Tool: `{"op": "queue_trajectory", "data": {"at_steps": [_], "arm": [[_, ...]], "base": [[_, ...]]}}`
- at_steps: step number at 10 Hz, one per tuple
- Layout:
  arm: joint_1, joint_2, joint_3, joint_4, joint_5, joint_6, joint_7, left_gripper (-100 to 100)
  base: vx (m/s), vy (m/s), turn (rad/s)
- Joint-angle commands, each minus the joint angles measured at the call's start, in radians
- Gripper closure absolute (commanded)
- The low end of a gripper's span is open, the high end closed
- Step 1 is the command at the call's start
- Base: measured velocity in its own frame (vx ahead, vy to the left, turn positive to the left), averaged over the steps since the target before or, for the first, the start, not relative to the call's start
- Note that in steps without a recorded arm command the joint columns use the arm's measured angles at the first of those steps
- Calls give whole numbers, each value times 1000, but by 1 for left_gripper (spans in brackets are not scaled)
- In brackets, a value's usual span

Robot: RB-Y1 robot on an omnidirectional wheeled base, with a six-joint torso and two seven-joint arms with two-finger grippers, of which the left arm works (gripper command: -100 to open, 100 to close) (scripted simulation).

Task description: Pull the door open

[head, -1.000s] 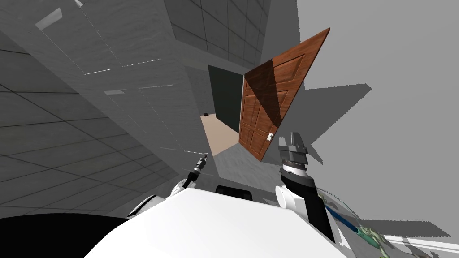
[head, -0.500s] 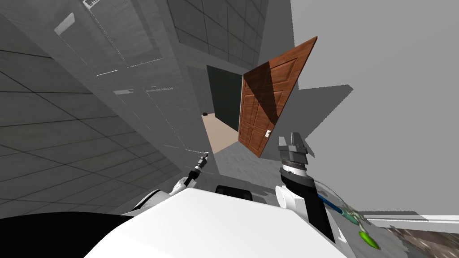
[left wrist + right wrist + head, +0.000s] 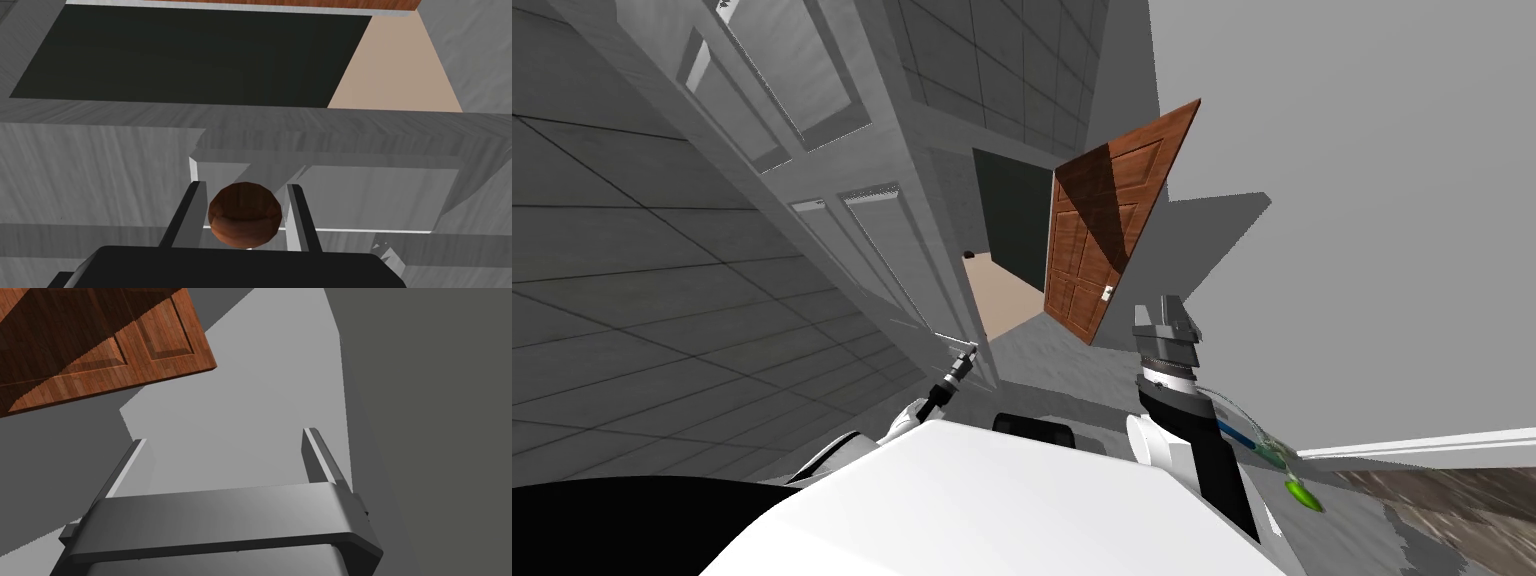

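Grey tiled walls (image 3: 632, 300) take up the 9 o'clock side of the head view. Next to them, running from 11 o'clock down toward the middle, stands the grey panelled door (image 3: 852, 180), which is the one to pull.

At its near edge, about 7 o'clock from the middle, the left gripper (image 3: 967, 352) reaches the door. The left wrist view shows this gripper (image 3: 245, 186) clenched on a round brown knob (image 3: 245, 215). One finger lies against each side of the knob, and the grey door face is right behind it.

Past the door's edge, near 12 o'clock, a dark opening (image 3: 1017, 220) sits above a patch of beige floor (image 3: 1002, 300). At 1 o'clock a brown wooden door (image 3: 1102, 230) stands swung open, apart from both hands.

At 4 o'clock the right gripper (image 3: 1167, 305) hangs free. Its fingers are spread wide and hold nothing (image 3: 225, 438), and a corner of the brown door (image 3: 100, 348) lies ahead of it.

My judgement is that the grey door will handle as a stiff, fairly heavy slab swinging on hinges. It should follow a curved path rather than a straight tug. The knob is the right place to hold, since it sits far from the hinge side where leverage is best. Being round and smooth, though, it could slip out of thin blade fingers if the pull turns sideways or jerks.
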Motion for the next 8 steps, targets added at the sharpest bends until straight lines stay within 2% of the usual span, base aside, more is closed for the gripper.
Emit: {"op": "queue_trajectory", "data": {"at_steps": [1,2,3,4,7,8], "arm": [[4,14,-15,13,-11,-29,18,100],[3,7,-12,6,-9,-15,12,100],[18,18,-17,21,-12,-47,21,100],[27,27,-18,29,-12,-68,27,100],[44,43,-20,43,-13,-106,37,100],[55,54,-21,52,-14,-132,44,100]], "base": [[-167,89,-27],[-73,28,-7],[-118,32,-166],[-225,87,-247],[-136,64,-107],[-121,81,-206]]}}
